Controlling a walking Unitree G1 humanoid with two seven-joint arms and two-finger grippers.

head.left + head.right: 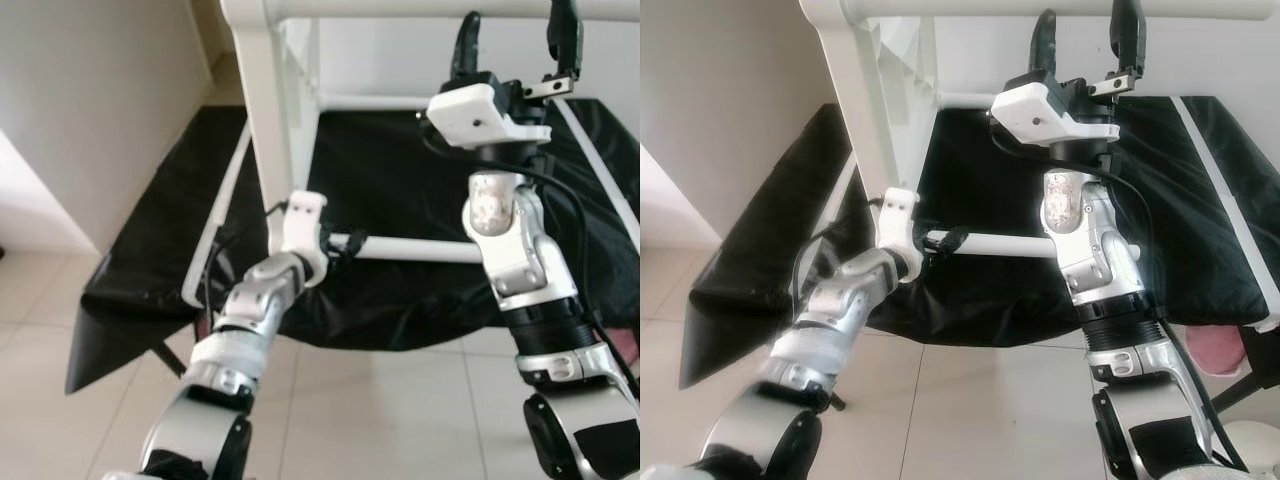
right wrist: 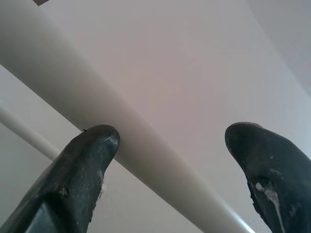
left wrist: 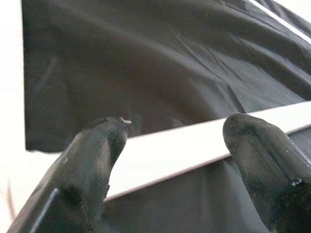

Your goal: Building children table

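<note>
A table above floor tiles [image 1: 380,410], pale and glossy, carries a black sheet [image 1: 400,200] spread under the work area. White table frame [image 1: 270,110] stands on this sheet, between the two arms, with a thick upright leg nearest the left arm, an upper rail [image 1: 400,8] across the top of the head views and a lower crossbar [image 1: 420,248] running sideways close to the sheet.

Right gripper [image 1: 515,45] is raised to the upper rail. Its two black fingers [image 2: 82,165] stand apart, one on each side of the rail; the right wrist view shows the rail passing between them, with one finger at its edge. Contact cannot be confirmed.

Left gripper [image 3: 175,145] sits low, just beside the upright leg, at the lower crossbar. Its fingers [image 3: 97,155] are spread, with the white crossbar lying across the gap between them against the dark sheet. No clamping on the bar is evident.
</note>
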